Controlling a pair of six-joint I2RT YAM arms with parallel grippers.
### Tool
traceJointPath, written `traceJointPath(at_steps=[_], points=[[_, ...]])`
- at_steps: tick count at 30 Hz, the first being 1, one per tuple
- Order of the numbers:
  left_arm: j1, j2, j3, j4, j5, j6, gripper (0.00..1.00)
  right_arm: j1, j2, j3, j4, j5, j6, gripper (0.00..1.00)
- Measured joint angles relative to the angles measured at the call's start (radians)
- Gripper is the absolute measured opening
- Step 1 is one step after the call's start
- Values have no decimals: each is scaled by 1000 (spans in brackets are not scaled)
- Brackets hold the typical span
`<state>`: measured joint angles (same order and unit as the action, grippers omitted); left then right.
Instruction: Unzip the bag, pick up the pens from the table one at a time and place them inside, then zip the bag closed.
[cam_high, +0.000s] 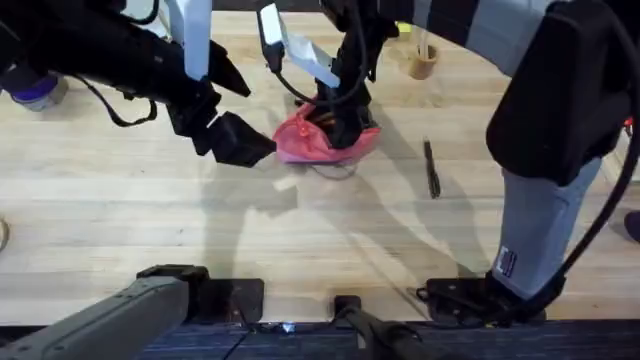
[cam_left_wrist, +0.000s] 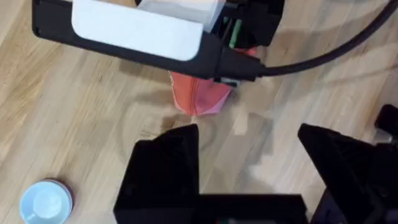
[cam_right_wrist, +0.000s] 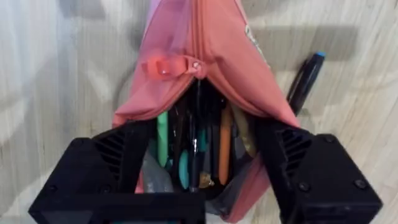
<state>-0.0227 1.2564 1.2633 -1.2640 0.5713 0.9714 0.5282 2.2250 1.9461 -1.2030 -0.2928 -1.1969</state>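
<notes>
The pink bag (cam_high: 305, 143) lies mid-table with its zipper undone; its red pull (cam_right_wrist: 168, 65) sits at the far end of the gap. My right gripper (cam_high: 345, 118) is open, with its black fingers (cam_right_wrist: 106, 168) on either side of the bag's mouth (cam_right_wrist: 205, 143), where several pens stand inside. One dark pen (cam_high: 431, 168) lies on the table to the right of the bag. A dark pen with a blue end (cam_right_wrist: 308, 78) shows beside the bag. My left gripper (cam_left_wrist: 249, 162) is open and empty, close to the bag's left end (cam_left_wrist: 199, 96).
A small tan cup (cam_high: 423, 62) stands at the back right of the bag. A pale blue round lid (cam_left_wrist: 43, 202) rests on the wood, left of the bag. The table (cam_high: 150, 215) has bare wood in front of the bag.
</notes>
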Motion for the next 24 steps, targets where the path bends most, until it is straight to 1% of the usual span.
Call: traceJointPath(at_steps=[7,10,15,20,24], points=[[0,0,0,0,-10,0,993,0,-4,0,-17,0,0,996],[0,0,0,0,-16,0,993,-1,-27,0,-43,0,0,996],[0,0,0,0,-18,0,993,-21,-113,0,-60,0,40,996],[0,0,0,0,-18,0,993,-75,-220,0,-71,0,78,996],[0,0,0,0,-18,0,994,-123,-282,0,-79,0,148,995]])
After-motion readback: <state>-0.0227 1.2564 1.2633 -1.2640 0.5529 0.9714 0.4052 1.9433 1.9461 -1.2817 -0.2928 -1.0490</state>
